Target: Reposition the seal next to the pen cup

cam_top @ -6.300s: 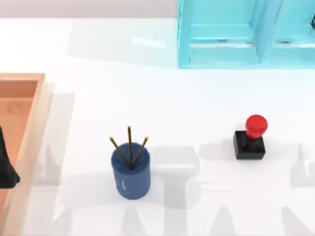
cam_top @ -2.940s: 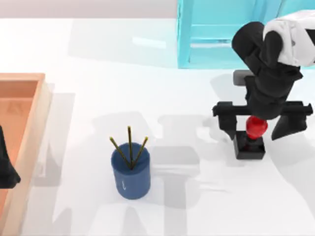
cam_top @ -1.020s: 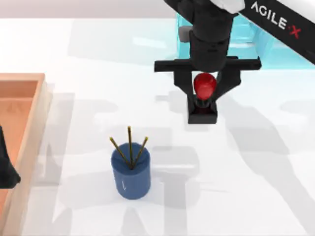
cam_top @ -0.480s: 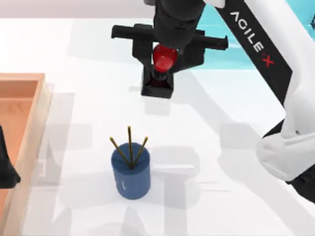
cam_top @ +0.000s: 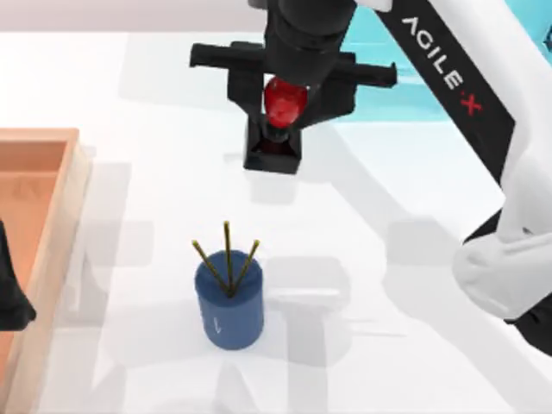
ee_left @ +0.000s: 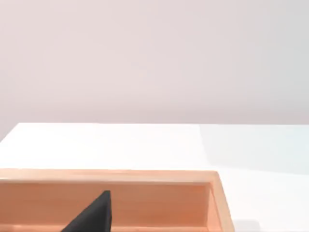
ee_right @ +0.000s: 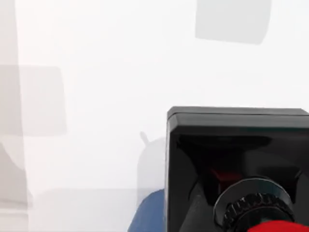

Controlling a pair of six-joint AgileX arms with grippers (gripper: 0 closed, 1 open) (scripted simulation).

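Observation:
My right gripper (cam_top: 285, 102) is shut on the seal (cam_top: 278, 129), gripping its red knob; the black square base hangs below the fingers, held above the table behind the pen cup. The pen cup (cam_top: 229, 302) is a dark blue cylinder with three thin pencils, standing at the table's front, left of centre. In the right wrist view the seal's black base (ee_right: 231, 159) looms close, with a bit of the blue pen cup (ee_right: 149, 215) beneath it. My left arm (cam_top: 10, 293) stays parked at the left edge over the wooden tray.
A wooden tray (cam_top: 60, 224) lies along the left side; its rim (ee_left: 145, 176) shows in the left wrist view. A light blue shelf unit (cam_top: 388, 86) stands at the back right, behind my right arm. Open white table lies around the cup.
Over several seconds my right gripper came down on the seal, shut on it, lifted it and carried it left and back. In the last half second it barely shifted.

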